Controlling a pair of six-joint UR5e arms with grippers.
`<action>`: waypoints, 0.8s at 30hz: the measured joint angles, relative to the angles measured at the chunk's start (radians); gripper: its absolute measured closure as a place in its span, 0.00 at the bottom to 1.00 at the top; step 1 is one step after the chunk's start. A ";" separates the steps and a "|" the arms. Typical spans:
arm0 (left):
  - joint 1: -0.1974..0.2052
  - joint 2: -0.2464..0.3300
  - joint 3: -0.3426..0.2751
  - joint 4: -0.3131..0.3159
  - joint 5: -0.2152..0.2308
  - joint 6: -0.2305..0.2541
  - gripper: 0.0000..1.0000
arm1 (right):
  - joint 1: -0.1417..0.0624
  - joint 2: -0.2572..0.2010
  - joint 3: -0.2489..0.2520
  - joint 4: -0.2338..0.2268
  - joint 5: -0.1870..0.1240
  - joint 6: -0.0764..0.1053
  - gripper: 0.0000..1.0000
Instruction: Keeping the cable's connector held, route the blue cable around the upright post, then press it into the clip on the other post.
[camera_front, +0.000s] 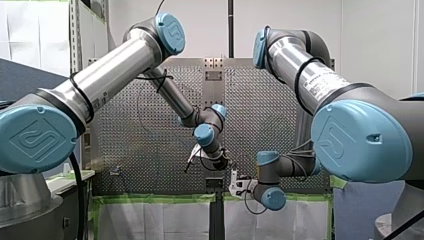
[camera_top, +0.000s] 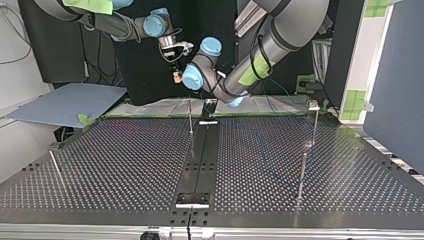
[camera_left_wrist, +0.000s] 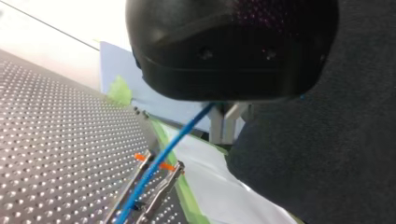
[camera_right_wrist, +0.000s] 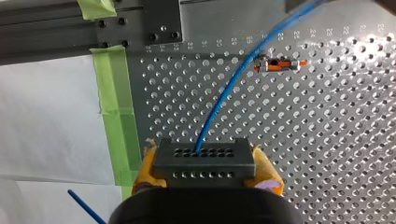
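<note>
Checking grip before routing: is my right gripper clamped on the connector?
Yes: the right gripper's yellow pads squeeze both ends of the dark connector, blue cable leading out.

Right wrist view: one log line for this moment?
right gripper: shut on connector | cable: leaves connector, passes by clip | seated in clip: cannot tell

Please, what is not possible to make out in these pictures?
- Whether my left gripper grips the blue cable: left wrist view, its own black body covers that spot.
- The connector: front view, too small.
- The cable's path over the table: top view, too thin.
</note>
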 joint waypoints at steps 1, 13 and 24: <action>0.000 0.000 0.000 0.007 -0.005 -0.009 1.00 | 0.000 0.000 -0.001 0.001 0.000 0.000 1.00; -0.008 -0.053 0.000 0.086 -0.065 -0.062 1.00 | -0.010 0.000 -0.003 0.009 0.011 0.003 1.00; -0.014 -0.092 0.000 0.185 -0.076 -0.150 1.00 | -0.037 -0.002 -0.005 0.017 0.034 0.001 1.00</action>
